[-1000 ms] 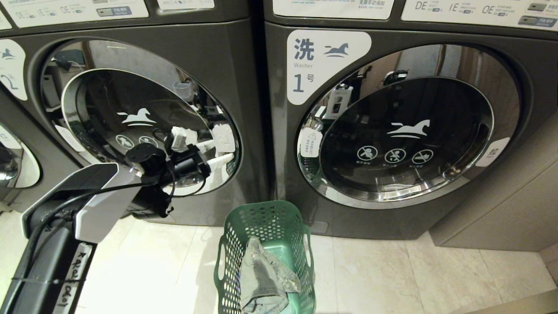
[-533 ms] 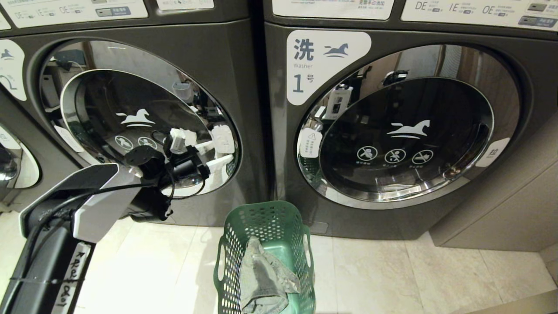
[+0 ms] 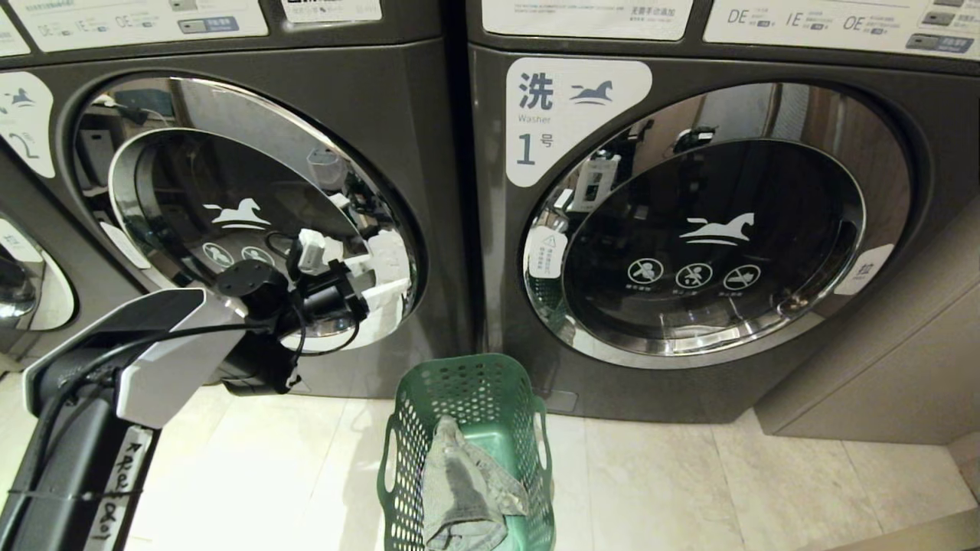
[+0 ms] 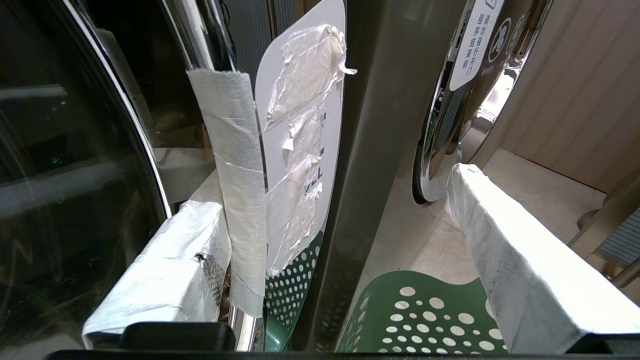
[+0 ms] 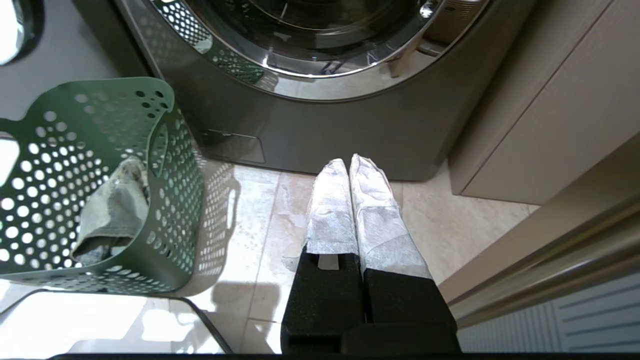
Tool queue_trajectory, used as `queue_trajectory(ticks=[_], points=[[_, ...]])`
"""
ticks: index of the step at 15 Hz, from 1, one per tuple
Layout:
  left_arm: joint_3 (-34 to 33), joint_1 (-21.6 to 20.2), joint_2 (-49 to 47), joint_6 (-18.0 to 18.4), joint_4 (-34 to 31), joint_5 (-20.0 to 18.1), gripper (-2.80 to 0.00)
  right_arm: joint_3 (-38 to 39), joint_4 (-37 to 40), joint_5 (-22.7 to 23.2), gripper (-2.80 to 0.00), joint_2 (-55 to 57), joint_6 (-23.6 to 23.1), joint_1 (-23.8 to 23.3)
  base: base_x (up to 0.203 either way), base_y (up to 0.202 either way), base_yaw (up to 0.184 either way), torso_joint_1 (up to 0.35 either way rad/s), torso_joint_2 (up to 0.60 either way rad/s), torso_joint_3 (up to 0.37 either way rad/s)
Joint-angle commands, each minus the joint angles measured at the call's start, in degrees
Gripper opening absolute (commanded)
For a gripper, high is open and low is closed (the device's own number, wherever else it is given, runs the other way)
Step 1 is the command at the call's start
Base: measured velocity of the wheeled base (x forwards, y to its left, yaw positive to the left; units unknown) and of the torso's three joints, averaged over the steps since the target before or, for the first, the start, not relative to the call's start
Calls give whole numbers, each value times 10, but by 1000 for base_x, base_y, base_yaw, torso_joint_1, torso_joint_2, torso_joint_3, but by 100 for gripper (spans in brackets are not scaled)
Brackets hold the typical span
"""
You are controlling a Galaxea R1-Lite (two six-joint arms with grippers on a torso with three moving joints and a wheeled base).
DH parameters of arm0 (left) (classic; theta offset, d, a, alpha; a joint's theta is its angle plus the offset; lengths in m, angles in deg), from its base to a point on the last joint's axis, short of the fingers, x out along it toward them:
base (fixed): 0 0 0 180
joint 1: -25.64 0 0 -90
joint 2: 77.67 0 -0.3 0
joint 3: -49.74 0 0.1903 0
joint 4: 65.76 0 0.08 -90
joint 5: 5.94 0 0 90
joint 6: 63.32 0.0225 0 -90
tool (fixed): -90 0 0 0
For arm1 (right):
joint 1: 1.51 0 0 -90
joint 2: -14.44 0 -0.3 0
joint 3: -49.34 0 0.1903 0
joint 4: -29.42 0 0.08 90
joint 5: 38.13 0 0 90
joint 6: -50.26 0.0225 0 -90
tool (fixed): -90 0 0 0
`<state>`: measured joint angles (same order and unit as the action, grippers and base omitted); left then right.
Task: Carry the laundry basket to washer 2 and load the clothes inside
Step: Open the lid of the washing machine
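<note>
Washer 2 (image 3: 432, 153) stands at the left of the head view, its round glass door (image 3: 230, 191) facing me. My left gripper (image 3: 375, 279) is at that door's right edge, fingers wide open. In the left wrist view the tape-wrapped chrome door rim (image 4: 240, 200) stands between the two white-wrapped fingers (image 4: 505, 260) of the left gripper (image 4: 330, 195), unclamped. The laundry basket (image 3: 467, 383) sits on the floor between the two washers, and the clothes (image 3: 467, 490) lie inside it. My right gripper (image 5: 345, 162) hangs shut and empty low over the floor, to the right of the basket (image 5: 90, 125).
Washer 1 (image 3: 766, 398) with its shut door fills the right half. The edge of another washer door (image 3: 23, 283) shows at far left. A beige cabinet (image 3: 880, 367) flanks washer 1. Pale tiled floor (image 3: 674, 482) lies around the basket.
The left arm has drawn back slightly toward the lower left, fingers still wide open. The whole view has slipped down a little. Basket and clothes have not moved.
</note>
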<state>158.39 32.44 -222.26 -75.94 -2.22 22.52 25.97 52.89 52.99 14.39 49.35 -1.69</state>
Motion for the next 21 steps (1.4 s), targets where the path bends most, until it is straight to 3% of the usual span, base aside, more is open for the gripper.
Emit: queue_trajectory(ticks=[1, 11, 14, 17, 21], points=[[-1, 31, 4, -1, 4, 1, 0, 0, 0, 0, -280, 0, 0, 0, 0, 0, 0, 0, 0, 0], [-9, -127, 11, -16, 8, 0, 0, 0, 0, 0, -280, 0, 0, 0, 0, 0, 0, 0, 0, 0], [-28, -148, 17, -14, 8, 0, 0, 0, 0, 0, -280, 0, 0, 0, 0, 0, 0, 0, 0, 0], [-102, -164, 59, -5, 8, 1, 0, 0, 0, 0, -280, 0, 0, 0, 0, 0, 0, 0, 0, 0], [-269, -206, 223, 11, 8, 3, 0, 0, 0, 0, -280, 0, 0, 0, 0, 0, 0, 0, 0, 0]])
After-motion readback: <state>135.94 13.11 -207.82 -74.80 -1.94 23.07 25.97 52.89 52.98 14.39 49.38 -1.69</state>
